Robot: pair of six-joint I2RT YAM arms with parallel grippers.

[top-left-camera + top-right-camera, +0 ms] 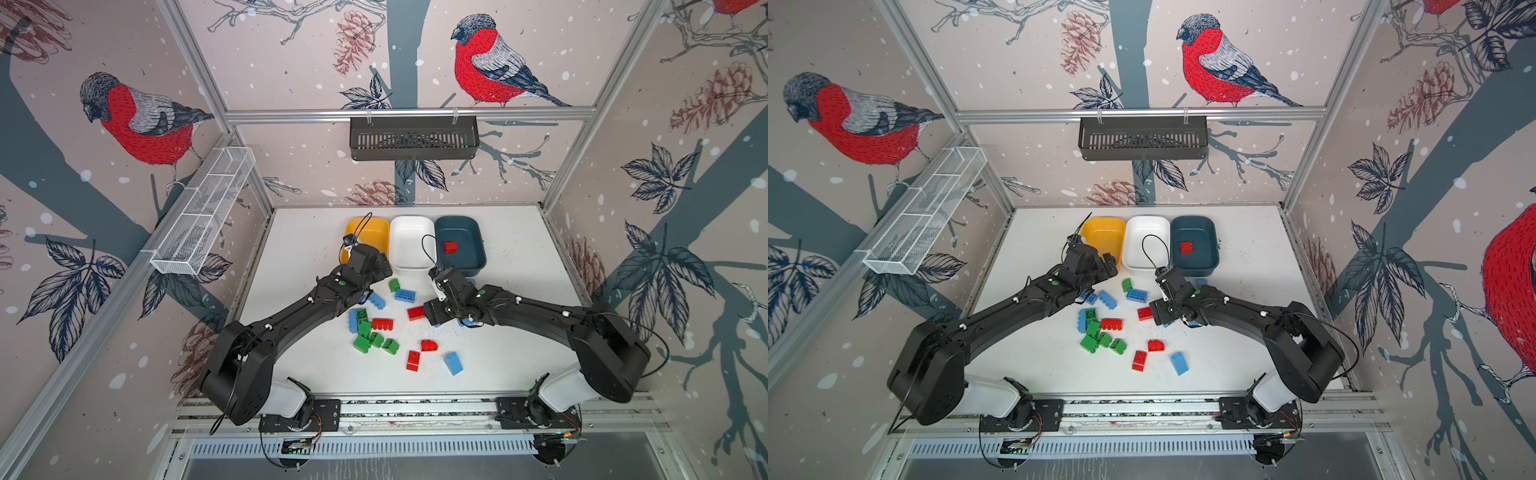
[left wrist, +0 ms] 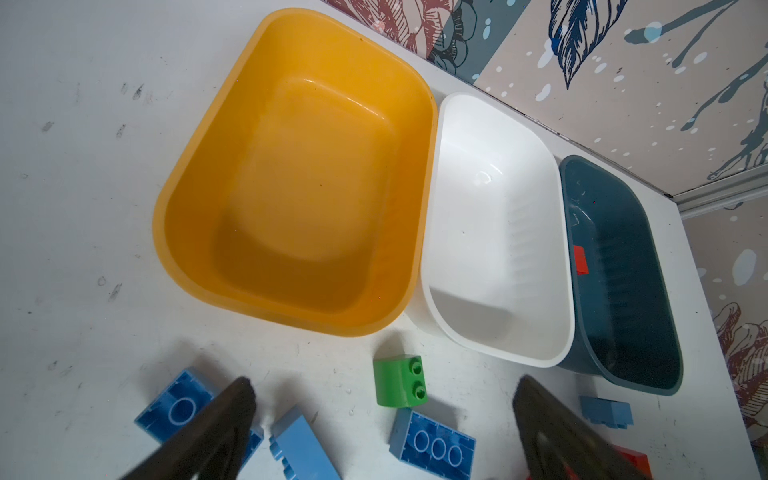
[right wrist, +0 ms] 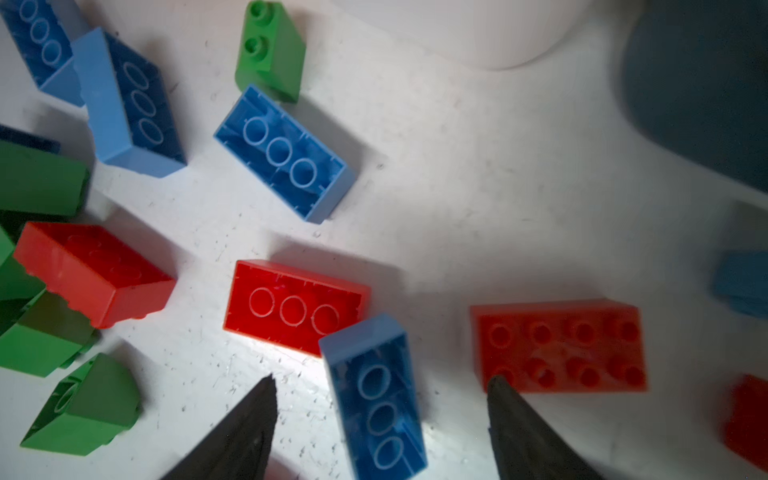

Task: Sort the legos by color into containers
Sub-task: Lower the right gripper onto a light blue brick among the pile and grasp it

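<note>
Bench (image 1: 519, 353); at its rear, yellow tub (image 1: 368, 230), white tub (image 1: 411, 245) and teal tub (image 1: 461, 230) side by side, the teal one holding a red brick (image 1: 450, 247). Left end effector (image 2: 382, 399) released, before the yellow tub. Right end effector (image 3: 382, 382) released, straddling an upturned blue brick (image 3: 376, 415), long axis along the jaws, amid crowding legos (image 1: 382, 324).

Scattered legos (image 1: 382, 324) before three tubs (image 1: 411, 219); red brick (image 1: 450, 247) in teal one.

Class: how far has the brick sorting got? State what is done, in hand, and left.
Done: one red brick lies in the teal tub. In hand: nothing is gripped; the open right gripper hovers over a blue brick; the left gripper is open. Left: the yellow tub and white tub are empty; the loose bricks lie on the table.
</note>
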